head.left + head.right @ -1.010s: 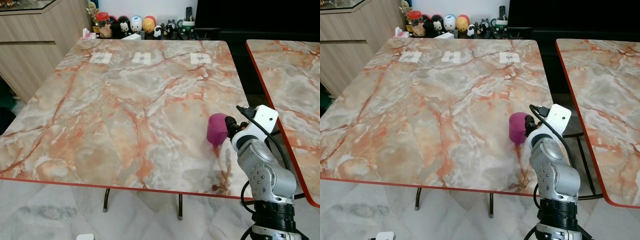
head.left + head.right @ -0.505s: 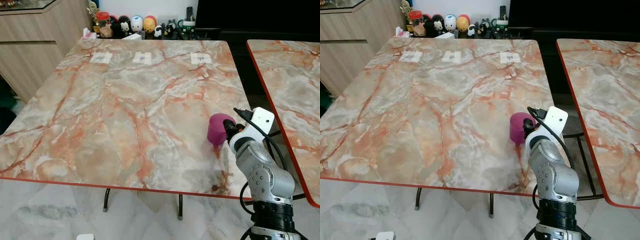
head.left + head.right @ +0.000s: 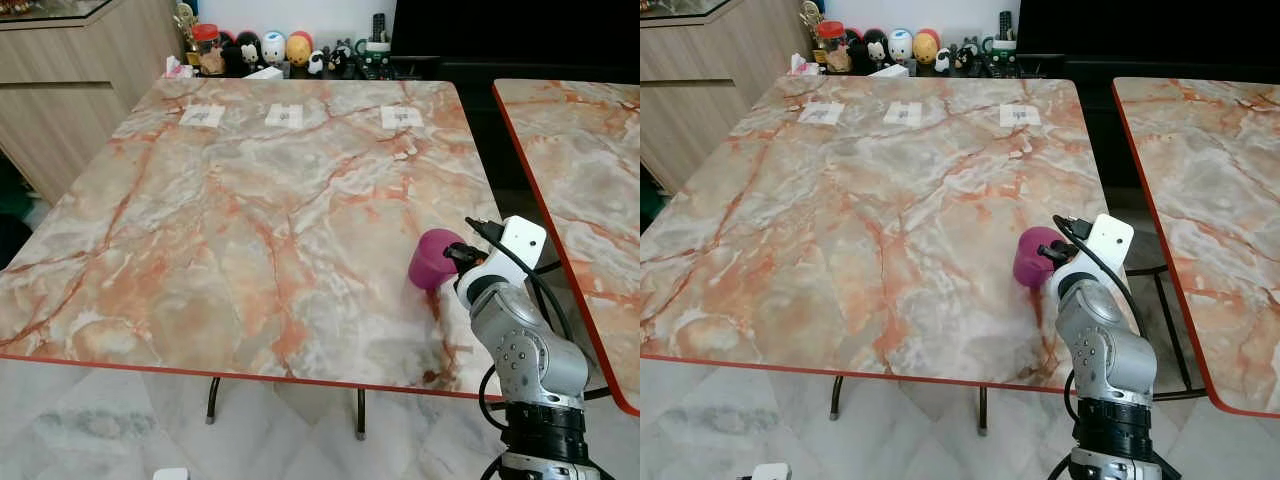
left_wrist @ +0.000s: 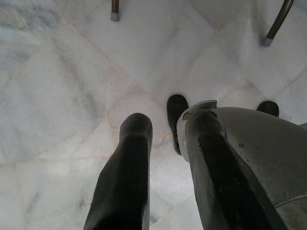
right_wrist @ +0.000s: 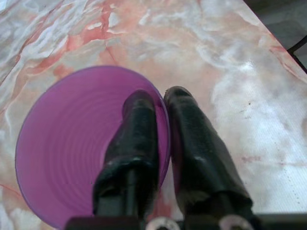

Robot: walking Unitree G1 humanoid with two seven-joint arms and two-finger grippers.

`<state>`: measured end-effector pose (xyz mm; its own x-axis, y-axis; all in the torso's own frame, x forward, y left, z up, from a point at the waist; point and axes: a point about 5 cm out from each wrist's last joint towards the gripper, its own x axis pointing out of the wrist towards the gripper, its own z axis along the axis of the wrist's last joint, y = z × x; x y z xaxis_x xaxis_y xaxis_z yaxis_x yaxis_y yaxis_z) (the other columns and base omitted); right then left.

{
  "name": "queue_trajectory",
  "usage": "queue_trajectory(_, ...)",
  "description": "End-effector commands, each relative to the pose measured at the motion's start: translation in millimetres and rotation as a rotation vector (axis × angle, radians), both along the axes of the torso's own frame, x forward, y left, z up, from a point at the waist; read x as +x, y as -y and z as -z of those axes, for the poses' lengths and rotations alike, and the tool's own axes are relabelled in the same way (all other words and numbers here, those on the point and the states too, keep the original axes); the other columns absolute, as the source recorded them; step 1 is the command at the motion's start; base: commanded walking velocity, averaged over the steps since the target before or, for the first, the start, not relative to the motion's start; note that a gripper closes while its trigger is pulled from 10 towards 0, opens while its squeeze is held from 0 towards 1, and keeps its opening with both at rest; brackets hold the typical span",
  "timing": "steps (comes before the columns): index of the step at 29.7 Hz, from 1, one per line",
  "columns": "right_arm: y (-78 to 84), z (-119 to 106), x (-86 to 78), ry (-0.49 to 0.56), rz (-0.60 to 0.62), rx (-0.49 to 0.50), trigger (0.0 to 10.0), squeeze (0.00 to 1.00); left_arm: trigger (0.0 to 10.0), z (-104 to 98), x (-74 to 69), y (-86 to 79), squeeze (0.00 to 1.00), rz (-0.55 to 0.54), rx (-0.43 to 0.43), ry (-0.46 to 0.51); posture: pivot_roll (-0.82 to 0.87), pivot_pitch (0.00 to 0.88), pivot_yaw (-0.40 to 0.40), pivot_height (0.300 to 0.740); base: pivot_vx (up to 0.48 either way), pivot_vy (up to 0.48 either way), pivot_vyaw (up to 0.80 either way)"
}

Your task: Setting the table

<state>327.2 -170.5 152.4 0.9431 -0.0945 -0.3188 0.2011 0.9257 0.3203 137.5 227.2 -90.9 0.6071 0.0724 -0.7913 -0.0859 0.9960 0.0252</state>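
1. Floor tiles (image 4: 72, 96) of pale marble lie below the left gripper (image 4: 168, 139), which hangs idle beside the robot's own grey body; its two black fingers stand a little apart with nothing between them, so its jaws are open.
2. Nearest on the right, the silver right arm (image 3: 525, 360) rises from below the near edge of the desk (image 3: 250, 230) and bends toward it.
3. At the end of that arm, the right gripper (image 5: 160, 103) holds the purple cup (image 3: 435, 258). One finger (image 5: 136, 129) is inside the cup's mouth and the other is outside its wall, so the jaws are closed on the rim.
4. The purple cup sits at the near right part of the desk, close to the right edge. It is tilted, with its open mouth turned toward the gripper. Whether its base touches the marble top cannot be told.
5. The desk top is marble veined in orange and grey with a red edge band. A second desk (image 3: 580, 150) of the same kind stands to the right, apart from the first, with a dark gap between them.
6. Toward the far edge of the first desk, three small white paper tags (image 3: 283, 116) lie in a row, spaced left to right.
7. Beyond the far edge, a row of small figurines (image 3: 272, 48) stands on a dark shelf, and a wooden cabinet (image 3: 70, 90) is at the far left.
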Motion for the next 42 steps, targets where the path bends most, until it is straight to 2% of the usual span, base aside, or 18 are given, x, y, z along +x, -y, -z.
queue_trajectory(1,-2.5,8,-1.7,-0.036,-0.014,0.009,0.0,0.00,10.0,4,-8.7,0.0,0.00,0.001,-0.005,-0.038,-0.07,0.117,0.025,0.740,0.000,0.000,0.00)
queue_trajectory(7,-2.1,7,-1.5,-0.026,-0.001,0.016,0.0,0.00,10.0,3,-8.3,0.0,0.00,0.029,0.004,-0.042,-0.07,0.118,0.024,0.740,0.000,0.000,0.00)
queue_trajectory(12,1.0,-10,-1.2,0.153,0.047,0.006,0.0,0.00,10.0,3,-8.2,-0.3,0.00,0.027,0.011,-0.040,-0.07,0.120,0.024,0.740,0.000,0.000,0.00)
queue_trajectory(13,2.5,-17,-2.5,0.210,0.059,-0.022,10.0,0.00,10.0,3,-8.2,-0.4,0.00,0.026,0.014,-0.038,-0.07,0.121,0.024,0.740,0.000,0.000,0.00)
queue_trajectory(16,5.8,-25,-8.3,0.296,0.091,-0.067,10.0,0.00,10.0,3,-8.0,-0.8,0.00,0.029,0.026,-0.036,-0.08,0.121,0.024,0.740,0.000,0.000,0.00)
queue_trajectory(19,7.4,-24,-12.4,0.320,0.098,-0.057,10.0,0.00,10.0,3,-7.4,-1.1,0.00,0.048,0.043,-0.035,-0.08,0.120,0.023,0.740,0.000,-0.150,0.00)
queue_trajectory(23,9.6,-24,-14.6,0.343,0.108,-0.111,10.0,0.00,10.0,3,-7.7,-0.9,0.00,0.054,0.046,-0.036,-0.08,0.112,0.022,0.740,0.000,-0.456,0.00)
queue_trajectory(27,10.5,-26,-12.7,0.363,0.111,-0.114,10.0,0.00,10.0,3,-8.0,-0.7,0.00,0.055,0.049,-0.037,-0.08,0.103,0.022,0.740,0.000,-0.461,0.00)
queue_trajectory(33,11.5,-30,-11.5,0.401,0.122,-0.127,10.0,0.00,10.0,3,-8.4,-0.6,0.00,0.056,0.054,-0.038,-0.08,0.089,0.023,0.740,0.000,-0.463,-0.64)
queue_trajectory(42,9.4,-31,-10.9,0.413,0.114,-0.155,10.0,0.00,10.0,3,-8.7,-1.6,0.00,0.062,0.059,-0.040,-0.08,0.067,0.030,0.740,0.000,-0.457,0.00)
